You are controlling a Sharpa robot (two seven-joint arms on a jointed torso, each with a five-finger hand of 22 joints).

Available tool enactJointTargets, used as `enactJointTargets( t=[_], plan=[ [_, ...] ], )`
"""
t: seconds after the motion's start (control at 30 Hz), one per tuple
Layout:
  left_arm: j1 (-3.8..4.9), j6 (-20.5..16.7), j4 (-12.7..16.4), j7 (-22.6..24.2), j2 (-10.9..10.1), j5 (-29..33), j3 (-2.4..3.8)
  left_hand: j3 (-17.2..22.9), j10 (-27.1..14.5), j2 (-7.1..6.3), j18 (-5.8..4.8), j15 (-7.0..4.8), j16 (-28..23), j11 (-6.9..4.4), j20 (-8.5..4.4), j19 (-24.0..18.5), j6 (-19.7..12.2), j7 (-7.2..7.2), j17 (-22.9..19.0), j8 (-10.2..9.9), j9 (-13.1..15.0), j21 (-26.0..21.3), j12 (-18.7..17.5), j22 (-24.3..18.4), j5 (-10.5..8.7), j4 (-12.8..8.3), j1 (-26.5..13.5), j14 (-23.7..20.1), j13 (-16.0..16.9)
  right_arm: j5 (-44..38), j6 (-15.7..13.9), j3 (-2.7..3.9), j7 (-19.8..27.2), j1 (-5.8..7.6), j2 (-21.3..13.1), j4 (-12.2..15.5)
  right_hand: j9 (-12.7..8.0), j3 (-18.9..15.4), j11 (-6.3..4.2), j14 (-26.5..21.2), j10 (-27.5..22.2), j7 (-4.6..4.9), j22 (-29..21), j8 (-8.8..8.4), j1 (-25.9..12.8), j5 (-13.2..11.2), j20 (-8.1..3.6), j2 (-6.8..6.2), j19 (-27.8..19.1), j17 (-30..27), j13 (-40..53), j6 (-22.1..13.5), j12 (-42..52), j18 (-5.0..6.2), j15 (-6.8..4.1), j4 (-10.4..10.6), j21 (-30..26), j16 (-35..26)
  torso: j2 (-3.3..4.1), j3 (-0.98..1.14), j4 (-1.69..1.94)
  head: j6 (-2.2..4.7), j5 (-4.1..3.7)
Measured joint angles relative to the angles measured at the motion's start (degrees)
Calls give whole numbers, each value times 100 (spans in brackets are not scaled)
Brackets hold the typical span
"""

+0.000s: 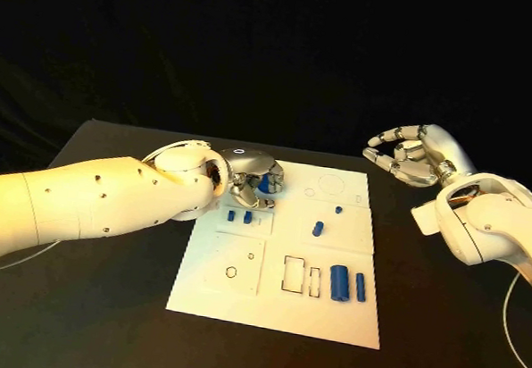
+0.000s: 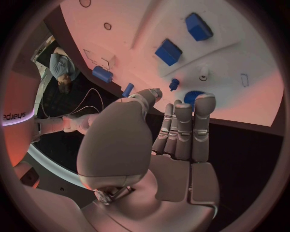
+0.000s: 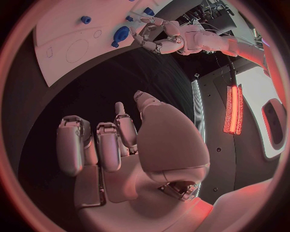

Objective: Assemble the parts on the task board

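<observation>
The white task board (image 1: pixel 275 306) lies mid-table. My left hand (image 1: pixel 250 168) is over its far left corner, fingers stretched out side by side, their tips at a round blue part (image 2: pixel 191 95) that they partly hide; I cannot tell whether they touch it. Two small blue parts (image 1: pixel 241 217) lie just nearer than that hand, and two more (image 1: pixel 319 229) sit mid-board. Two larger blue blocks (image 1: pixel 348 284) stand near the right edge. My right hand (image 1: pixel 412 156) hangs raised off the board's far right corner, fingers loosely curled and apart, holding nothing.
Drawn outlines and holes mark the board, among them a circle (image 1: pixel 329 188) at the far side and a rectangle (image 1: pixel 293 274) beside the blocks. Black table (image 1: pixel 96 308) surrounds the board. A white cable (image 1: pixel 525 357) trails at the right.
</observation>
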Motion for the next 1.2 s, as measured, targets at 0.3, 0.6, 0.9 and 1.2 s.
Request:
enactJointTargets(
  t=[0.3,0.6,0.9,1.2],
  plan=[
    [-1,397,-152,-255,165,-292,-2,0,145,2,0,0,233,-42,-10,91,159,-17,121,-52,-65,221,-12,261,0,0,-2,142,-66,1,0,0,3,-3,16,-2,0,16,0,0,0,0,0,0,0,0,0,0,0,0,0,0,-33,0,0,-16,0,0,-4,3,2,-8,-8],
    [5,559,-227,-359,268,-390,5,56,391,63,-90,-48,414,-81,-11,133,343,-38,224,-110,-127,369,-8,439,0,-23,60,273,-117,1,0,0,6,-3,18,3,1,16,0,0,0,0,4,0,0,0,0,0,0,-1,0,0,-32,0,0,-16,0,0,-3,2,3,-12,1],
    [12,600,-268,-399,330,-432,11,151,588,116,-89,-81,582,-133,-31,194,486,-58,343,-167,-174,508,-6,600,-34,-86,113,387,-171,1,1,0,7,-3,26,3,1,16,0,0,1,0,3,0,0,0,0,0,0,-1,-1,0,-32,0,0,-16,0,0,-3,1,8,-32,-12],
    [17,628,-327,-422,395,-450,15,312,829,209,-88,-105,770,-163,-52,277,712,-79,523,-235,-219,672,-74,817,-87,-216,206,554,-256,2,1,0,8,-4,27,4,1,32,0,0,1,0,3,0,0,0,0,0,0,4,-1,0,-32,0,0,0,0,0,-2,1,3,-42,-21]
  ],
)
